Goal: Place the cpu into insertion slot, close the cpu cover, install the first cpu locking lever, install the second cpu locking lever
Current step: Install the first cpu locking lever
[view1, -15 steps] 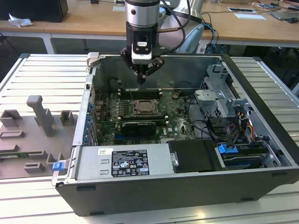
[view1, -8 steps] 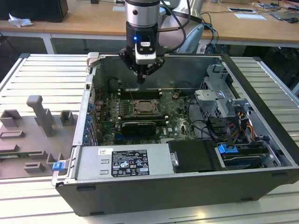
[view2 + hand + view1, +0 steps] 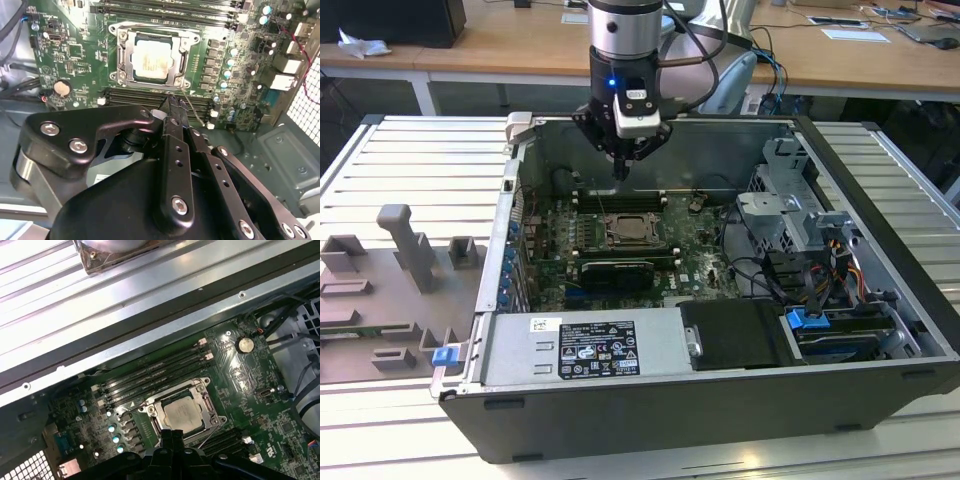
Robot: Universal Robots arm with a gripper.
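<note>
Cpu [image 3: 150,61] lies flat in its slot on the green board [image 3: 75,55], down under the fingers [image 3: 172,105] and well apart from them. Around it the cover [image 3: 125,55] lies down, and the grey top shows through its window. Both fingers are pressed close together and hold nothing, with the tips pointing down at the board. One thin lever [image 3: 195,111] sticks out from the slot at a slant, also below the tips. All of this sits inside the open case [image 3: 880,300] on the worktop [image 3: 410,160]
</note>
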